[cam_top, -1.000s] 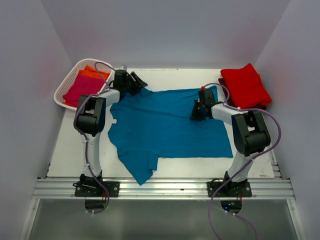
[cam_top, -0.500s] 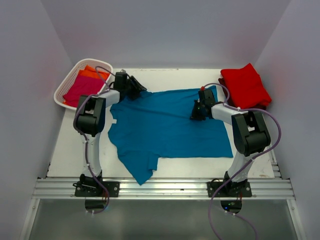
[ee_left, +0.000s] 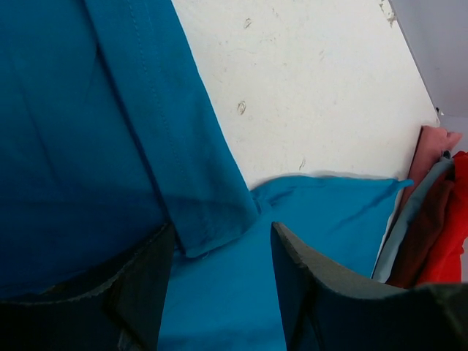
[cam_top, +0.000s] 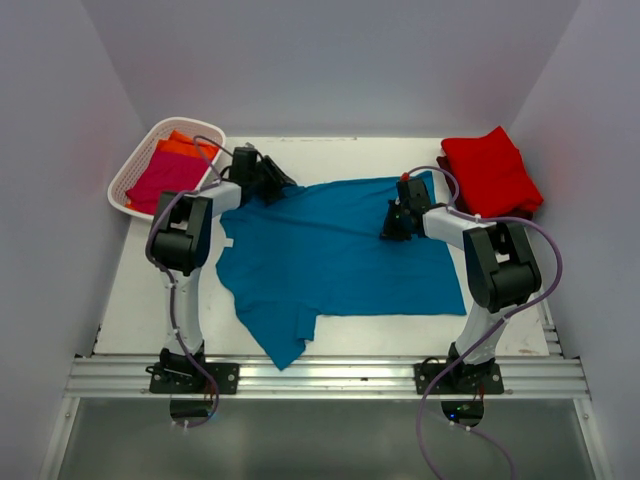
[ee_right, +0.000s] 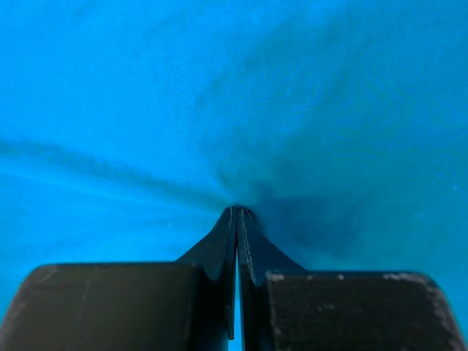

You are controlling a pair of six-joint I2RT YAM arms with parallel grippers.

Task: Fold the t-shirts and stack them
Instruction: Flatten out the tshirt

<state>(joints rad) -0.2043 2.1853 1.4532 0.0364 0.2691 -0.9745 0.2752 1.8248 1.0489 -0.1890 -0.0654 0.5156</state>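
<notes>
A teal t-shirt (cam_top: 330, 255) lies spread across the white table (cam_top: 340, 155). My left gripper (cam_top: 278, 184) hovers low over its far left corner. In the left wrist view the left gripper (ee_left: 223, 252) is open, and a folded flap of the teal t-shirt (ee_left: 197, 205) lies between the dark fingers (ee_left: 142, 285), beside the left one. My right gripper (cam_top: 394, 226) rests on the shirt's far right part. In the right wrist view its tips (ee_right: 238, 213) are shut, and creases in the teal cloth (ee_right: 146, 110) run together at them.
Folded red t-shirts (cam_top: 490, 172) are stacked at the far right; their layered edges (ee_left: 439, 227) also show in the left wrist view. A white lattice basket (cam_top: 128, 172) at the far left holds magenta (cam_top: 165, 180) and orange (cam_top: 188, 148) shirts. Grey walls close in three sides.
My left gripper has shifted slightly towards me and down onto the shirt's far left corner, still open. The right arm and the shirt have stayed put.
</notes>
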